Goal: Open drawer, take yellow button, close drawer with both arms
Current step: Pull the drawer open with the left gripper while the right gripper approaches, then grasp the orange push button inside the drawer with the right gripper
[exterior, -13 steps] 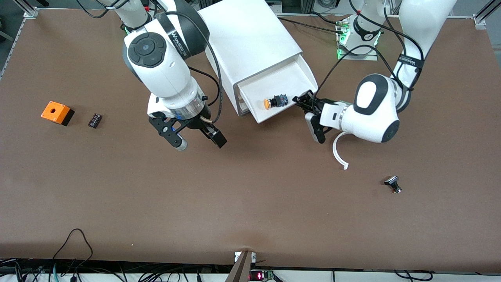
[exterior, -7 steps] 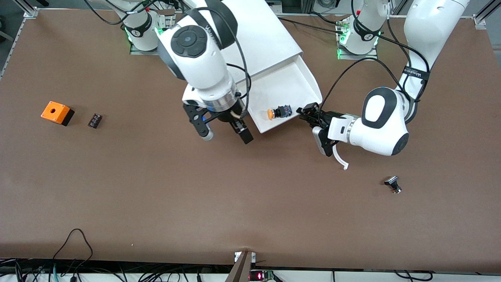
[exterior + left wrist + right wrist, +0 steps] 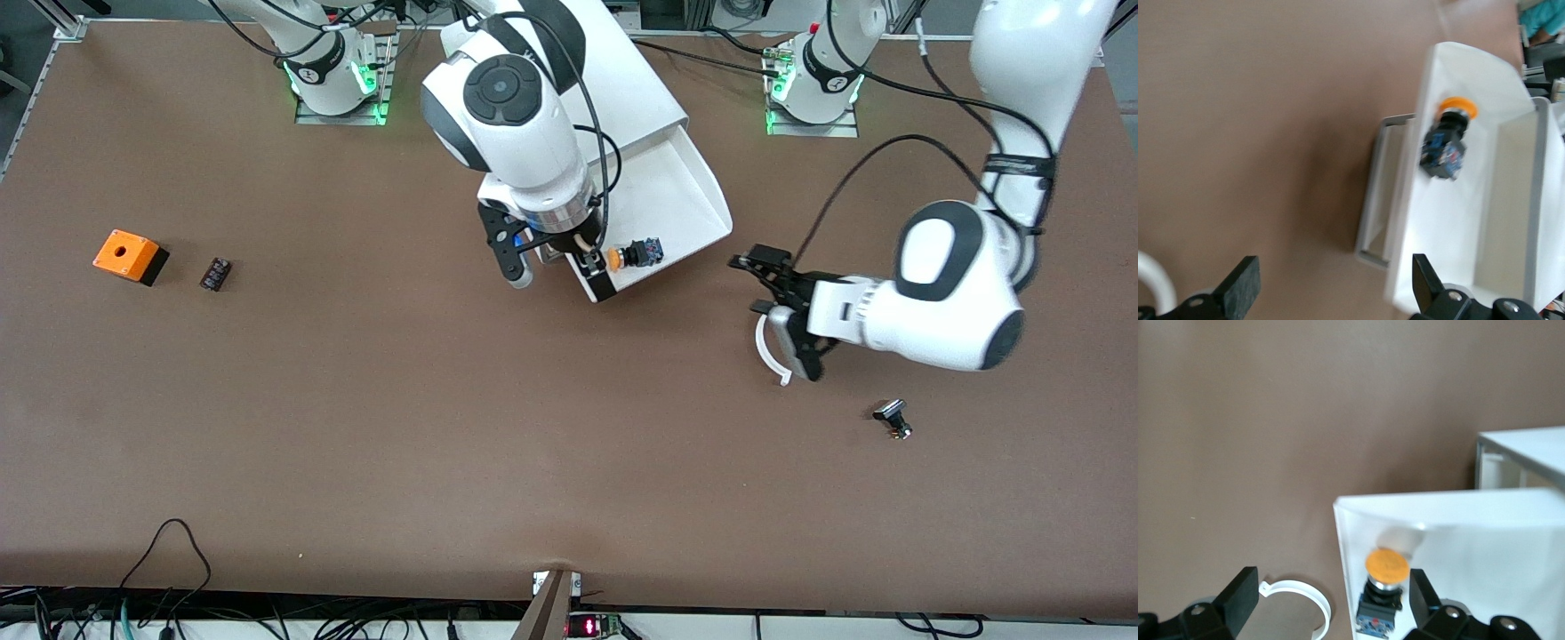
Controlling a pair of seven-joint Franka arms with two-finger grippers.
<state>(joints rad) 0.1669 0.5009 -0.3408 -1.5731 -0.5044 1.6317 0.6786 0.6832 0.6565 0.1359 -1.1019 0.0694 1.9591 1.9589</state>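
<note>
The top drawer (image 3: 676,191) stands pulled out of the white cabinet (image 3: 605,80). The button (image 3: 633,255) lies on its side inside it, by the front wall, with its orange cap toward the right arm's end. It also shows in the right wrist view (image 3: 1383,583) and the left wrist view (image 3: 1446,137). My right gripper (image 3: 558,277) is open over the drawer's front corner, and the button shows just inside one finger (image 3: 1423,597). My left gripper (image 3: 781,309) is open and empty over the table, apart from the drawer, toward the left arm's end.
A white curved strip (image 3: 766,347) lies on the table under the left gripper. A small black part (image 3: 892,418) lies nearer the camera. An orange box with a hole (image 3: 131,256) and a small dark block (image 3: 215,273) sit toward the right arm's end.
The drawer slid farther out. The left gripper then drew back from its corner toward the left arm's end. The right gripper swung across the table to the drawer's front.
</note>
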